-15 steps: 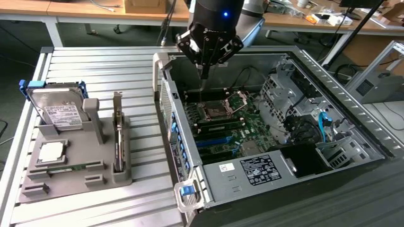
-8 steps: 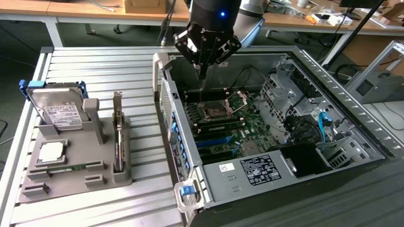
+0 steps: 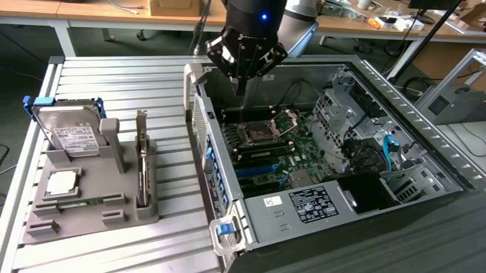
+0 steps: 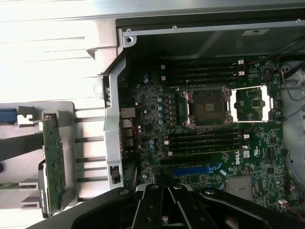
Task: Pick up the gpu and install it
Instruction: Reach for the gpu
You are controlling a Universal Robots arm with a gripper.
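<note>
Arm [image 3: 254, 17] vertical over computer case [image 3: 429, 145], fingers [image 3: 241, 84] pressed together, empty; gpu [image 3: 141, 165] upright in holder [image 3: 114, 211].

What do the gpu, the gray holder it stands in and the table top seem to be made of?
The gpu: matte green circuit board, with a bracket that looks like bare silver metal. The gray holder: probably matte plastic, evenly gray without glints. The table top: likely aluminium, pale ribbed slats with soft sheen.

Case wall [image 3: 197, 116] stands between gripper [image 3: 241, 89] and gpu [image 3: 141, 165]; overhead open.
</note>
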